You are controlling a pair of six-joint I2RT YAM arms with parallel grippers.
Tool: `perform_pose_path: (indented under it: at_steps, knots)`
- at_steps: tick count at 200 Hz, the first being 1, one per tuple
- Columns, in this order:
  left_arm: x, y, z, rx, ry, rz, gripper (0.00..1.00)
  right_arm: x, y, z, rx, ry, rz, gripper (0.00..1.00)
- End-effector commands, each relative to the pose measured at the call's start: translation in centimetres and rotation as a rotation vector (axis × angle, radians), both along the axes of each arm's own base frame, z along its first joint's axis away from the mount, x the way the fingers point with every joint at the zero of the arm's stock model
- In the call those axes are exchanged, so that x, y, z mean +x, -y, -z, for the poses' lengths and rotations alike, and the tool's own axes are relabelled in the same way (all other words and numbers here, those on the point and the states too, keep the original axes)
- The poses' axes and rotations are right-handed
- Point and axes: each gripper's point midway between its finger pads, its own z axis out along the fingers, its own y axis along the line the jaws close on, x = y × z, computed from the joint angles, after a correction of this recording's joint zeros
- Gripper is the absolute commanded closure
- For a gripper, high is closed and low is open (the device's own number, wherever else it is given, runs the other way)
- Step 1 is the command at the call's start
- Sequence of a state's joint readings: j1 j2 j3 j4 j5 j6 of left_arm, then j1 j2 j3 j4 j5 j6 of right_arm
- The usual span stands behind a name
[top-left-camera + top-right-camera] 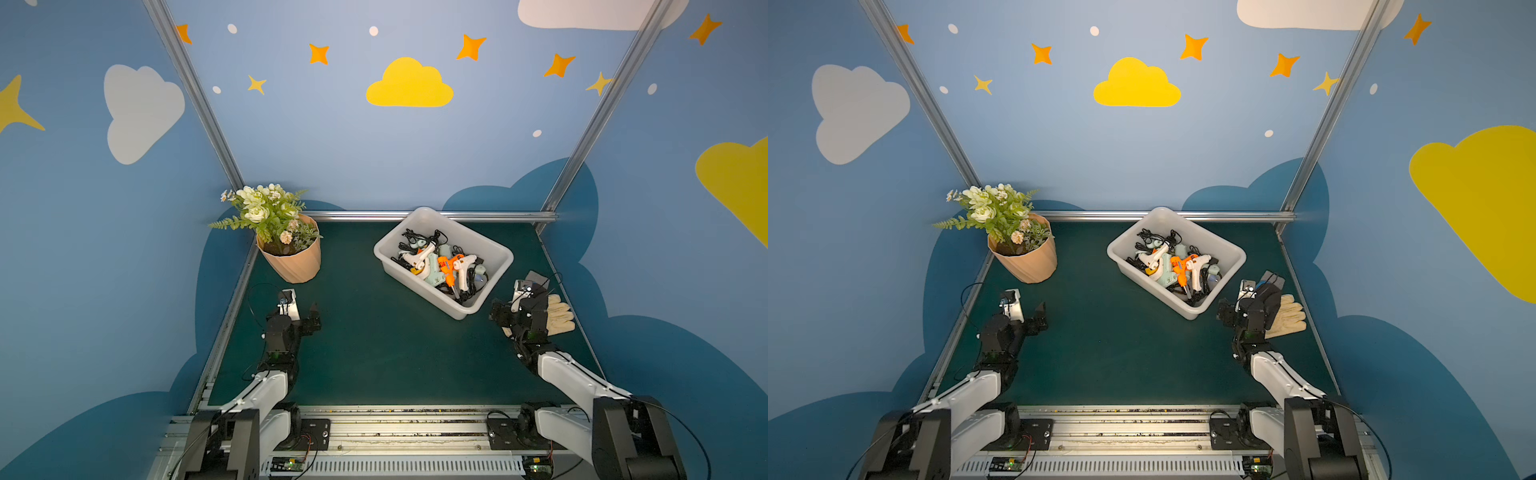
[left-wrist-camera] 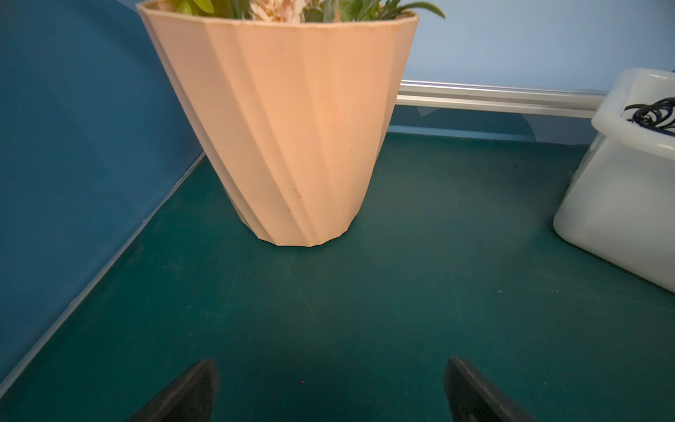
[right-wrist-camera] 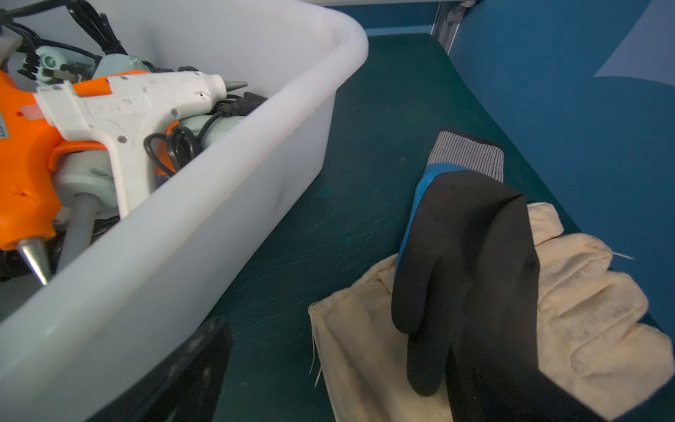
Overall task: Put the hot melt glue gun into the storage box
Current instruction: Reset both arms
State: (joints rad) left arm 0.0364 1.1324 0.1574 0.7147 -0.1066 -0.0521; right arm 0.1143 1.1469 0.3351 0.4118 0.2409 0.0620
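Filling the storage box (image 1: 471, 240), which sits askew at about one o'clock on the green worktop (image 1: 374, 340), is a tangle of hot melt glue guns and black cords (image 1: 415, 237). An orange glue gun (image 1: 448, 269) lies in the middle. A white glue gun (image 3: 128, 106) rests across it with its nozzle toward the box wall. A second white glue gun (image 1: 419, 257) lies toward nine o'clock of them, and a mint-green glue gun (image 1: 432, 272) sits underneath. At ten o'clock a tan ribbed flower pot (image 1: 295, 264) stands upright, holding white artificial flowers (image 1: 266, 212) and greenery. The left gripper (image 1: 302, 307) hangs at eight o'clock, just short of the pot, with its jaws spread wide and only bare worktop between them. The right gripper (image 1: 517, 307) hangs at four o'clock, just beside the box's near corner, its jaws also wide apart and clamping nothing. Beneath it a black-and-blue glove (image 3: 456, 226) lies on top of a cream glove (image 1: 561, 318) near the worktop's three o'clock edge.
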Motion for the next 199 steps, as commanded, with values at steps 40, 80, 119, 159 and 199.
perform_pose_path:
  at_steps: [40, 80, 119, 159, 199]
  knots:
    - [4.3, 1.6, -0.7, -0.02, 0.074, 0.118, 0.0, 2.3, -1.1, -1.4, 0.006, 0.126, -0.132, 0.02]
    - [5.8, 2.4, 1.2, -0.032, 0.02, 0.173, 0.0, 3.8, -1.6, 0.7, 0.022, 0.095, -0.176, 0.02]
    - [6.8, 2.2, 1.8, -0.033, -0.069, 0.162, 0.0, 5.2, -1.4, 1.9, 0.032, -0.019, -0.169, 0.02]
    - [6.8, 2.2, 1.7, -0.027, -0.067, 0.161, 0.0, 5.3, -1.5, 1.8, 0.023, -0.015, -0.168, 0.02]
    - [6.8, 2.3, 1.8, -0.007, -0.068, 0.154, 0.0, 5.3, -1.5, 1.9, 0.018, -0.017, -0.169, 0.02]
